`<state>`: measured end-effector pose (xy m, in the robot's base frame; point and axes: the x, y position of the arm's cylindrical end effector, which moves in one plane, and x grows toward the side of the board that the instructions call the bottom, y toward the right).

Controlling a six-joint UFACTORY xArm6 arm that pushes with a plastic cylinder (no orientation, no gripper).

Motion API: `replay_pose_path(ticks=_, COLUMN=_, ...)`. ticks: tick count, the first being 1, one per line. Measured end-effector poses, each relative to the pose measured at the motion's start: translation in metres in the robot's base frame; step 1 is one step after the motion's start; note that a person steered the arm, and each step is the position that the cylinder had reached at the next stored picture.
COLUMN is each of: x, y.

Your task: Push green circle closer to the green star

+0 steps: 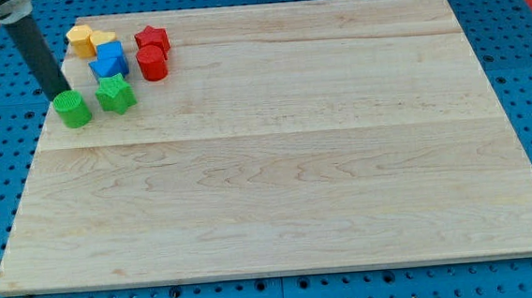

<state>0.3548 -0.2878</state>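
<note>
my tip (pixel 58 94) against green circle (pixel 73 110)

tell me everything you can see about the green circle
The green circle is a short, upright cylinder in plain bright green, with a flat, ribbed-looking top and a smooth side. It stands on the wooden board near the view's top left corner. The green star sits just to its right, with a thin gap showing between them. My tip is at its upper left edge, apparently touching it.

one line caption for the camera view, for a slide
My tip sits just upper-left of the green circle, the green star close to its right.
</note>
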Motion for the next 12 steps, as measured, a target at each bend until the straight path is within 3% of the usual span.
replay_pose_path(ticks=1, x=0.006, y=-0.016)
replay_pose_path(ticks=3, x=0.074, y=-0.014)
replay_pose_path(ticks=5, x=0.018, y=0.013)
replay_pose_path(ticks=7, x=0.049, y=0.047)
replay_pose_path(ticks=10, x=0.06, y=0.167)
replay_pose_path(ticks=11, x=0.003, y=0.157)
replay_pose_path(ticks=12, x=-0.016, y=0.145)
